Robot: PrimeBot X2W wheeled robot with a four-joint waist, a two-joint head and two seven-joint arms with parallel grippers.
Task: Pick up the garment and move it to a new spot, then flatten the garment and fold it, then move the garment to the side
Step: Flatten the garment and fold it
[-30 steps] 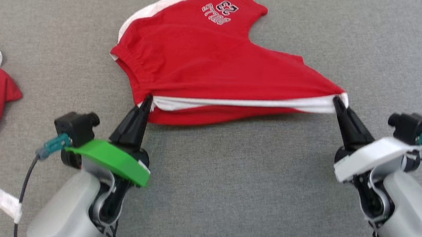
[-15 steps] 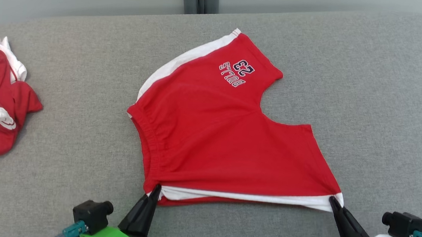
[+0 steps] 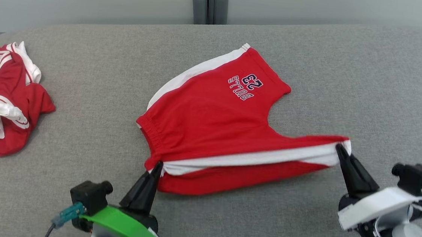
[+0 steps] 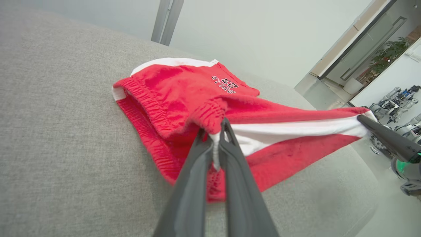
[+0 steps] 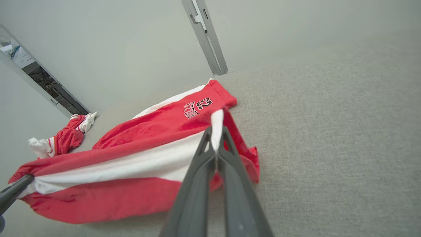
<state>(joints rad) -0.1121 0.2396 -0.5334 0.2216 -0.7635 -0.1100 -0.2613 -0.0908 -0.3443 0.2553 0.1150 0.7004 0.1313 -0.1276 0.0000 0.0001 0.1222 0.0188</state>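
Note:
The garment (image 3: 210, 122) is a pair of red shorts with white side stripes and a "BULLS 23" print, lying mid-surface on the grey cushion (image 3: 313, 66). Its near side is lifted and stretched between both grippers. My left gripper (image 3: 157, 166) is shut on the waistband corner (image 4: 215, 133). My right gripper (image 3: 339, 147) is shut on the leg hem at the white stripe (image 5: 217, 126), raised off the cushion. The far leg with the print (image 5: 197, 107) still rests flat.
A second crumpled red and white garment (image 3: 3, 98) lies at the cushion's far left. A grey post (image 3: 207, 1) stands behind the cushion against a pale wall. Bare grey cushion surrounds the shorts on the right and near side.
The head camera has tilted up, shifting the whole picture. My right gripper has lifted its hem corner higher, folding the near leg upward; the left gripper keeps its hold on the waistband.

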